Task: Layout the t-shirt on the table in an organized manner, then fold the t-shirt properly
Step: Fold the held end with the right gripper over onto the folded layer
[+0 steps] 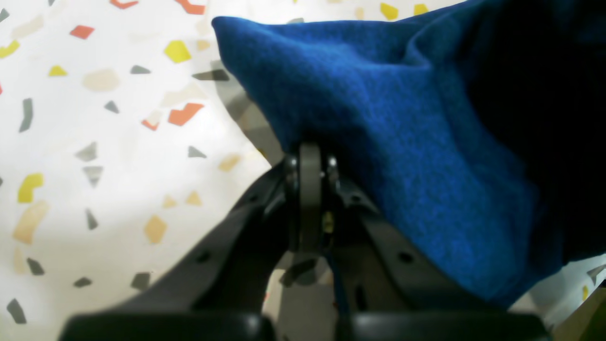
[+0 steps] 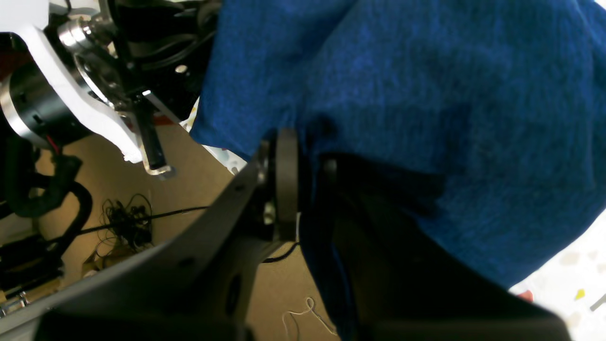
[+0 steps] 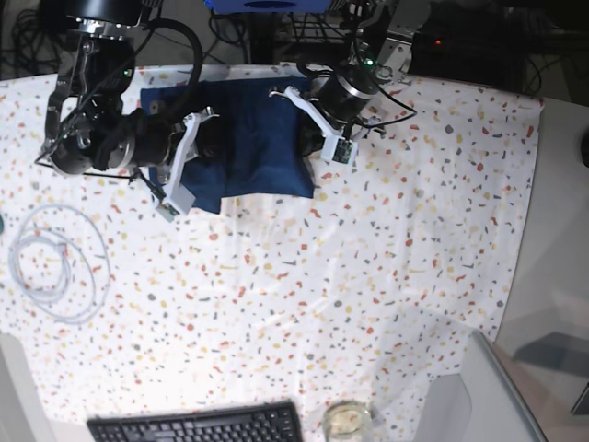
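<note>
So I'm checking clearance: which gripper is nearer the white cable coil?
Right gripper, over the middle of the t-shirt; left gripper is farther.

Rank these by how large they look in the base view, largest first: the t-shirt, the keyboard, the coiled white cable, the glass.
1. t-shirt
2. keyboard, though cut off by the frame edge; it looks close in size to the coiled white cable, so their order is unsure
3. glass

White cable coil (image 3: 57,264); black keyboard (image 3: 195,426); glass (image 3: 346,420).
</note>
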Available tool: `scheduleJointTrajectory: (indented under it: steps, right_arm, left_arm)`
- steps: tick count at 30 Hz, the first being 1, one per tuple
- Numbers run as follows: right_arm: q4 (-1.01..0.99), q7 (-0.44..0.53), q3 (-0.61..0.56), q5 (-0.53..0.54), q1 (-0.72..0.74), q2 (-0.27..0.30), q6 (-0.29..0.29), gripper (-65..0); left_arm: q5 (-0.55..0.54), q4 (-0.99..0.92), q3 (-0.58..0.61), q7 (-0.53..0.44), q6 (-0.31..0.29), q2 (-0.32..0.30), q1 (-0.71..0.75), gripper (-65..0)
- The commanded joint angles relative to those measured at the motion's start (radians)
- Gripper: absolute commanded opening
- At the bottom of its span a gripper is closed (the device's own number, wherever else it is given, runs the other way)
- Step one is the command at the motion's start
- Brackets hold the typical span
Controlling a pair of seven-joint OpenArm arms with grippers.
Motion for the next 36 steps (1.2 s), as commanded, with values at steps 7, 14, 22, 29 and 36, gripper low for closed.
scheduleJointTrajectory:
  steps: [7, 14, 22, 29, 36]
  right_arm:
    - [-0.129, 0.026, -0.026, 0.031, 0.053, 0.001, 0.005, -65.0]
    - [-0.213, 0.04, -0.031, 0.031, 0.086, 0.003, 0.005, -65.0]
    - [-0.216, 0.042, -0.033, 0.027, 0.091, 0.003, 0.005, -64.8]
    - [-0.212, 0.042, -0.033, 0.027, 0.088, 0.003, -0.045, -36.0]
    - [-0.213, 0.08, -0.145, 0.026, 0.097, 0.028, -0.048, -35.9]
  left_arm:
    - [-0.006, 0.014, -0.003, -0.023, -0.005, 0.002, -0.002, -65.0]
    - [-0.006, 0.018, -0.005, -0.023, -0.005, 0.002, 0.001, -65.0]
    - [-0.013, 0.035, -0.092, -0.027, -0.004, -0.012, 0.028, -65.0]
    - [-0.016, 0.149, -0.264, -0.021, -0.011, -0.015, 0.117, -65.0]
    - [-0.017, 0.184, -0.391, -0.021, -0.011, -0.084, 0.222, -65.0]
